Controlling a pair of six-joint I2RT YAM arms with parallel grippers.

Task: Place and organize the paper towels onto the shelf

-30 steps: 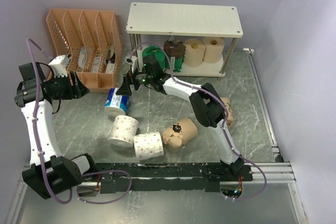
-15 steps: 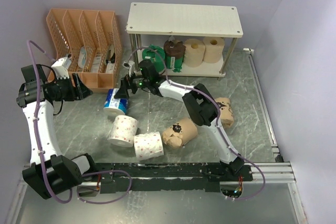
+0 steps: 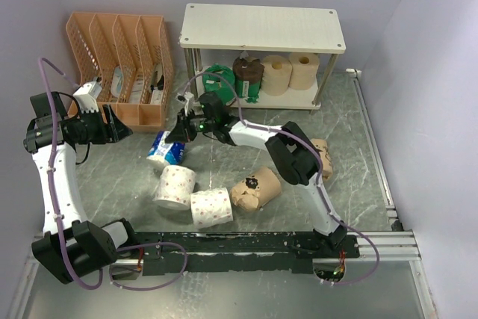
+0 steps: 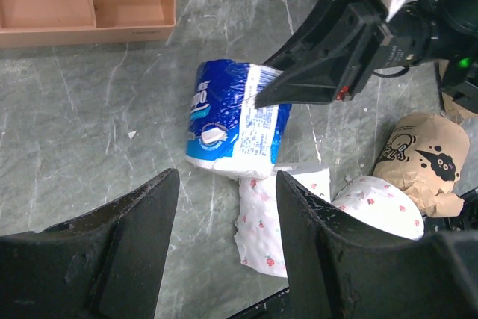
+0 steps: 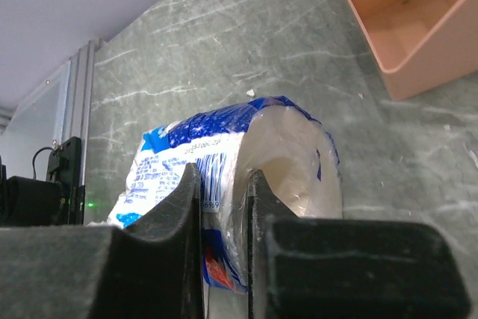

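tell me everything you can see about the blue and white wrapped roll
The blue-white roll is a cylinder of white paper in glossy plastic wrap with blue print and a label panel. It lies tipped on the grey marbled table, near the orange organizer. The right tool pinches its wall at the open end. A speckled roll lies close beside it; contact is unclear.

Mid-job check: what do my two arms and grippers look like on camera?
The left arm and right arm have white links, black joints and a looping lilac cable. The left gripper and right gripper have matte black wedge-shaped fingers; a green light glows at the right wrist.
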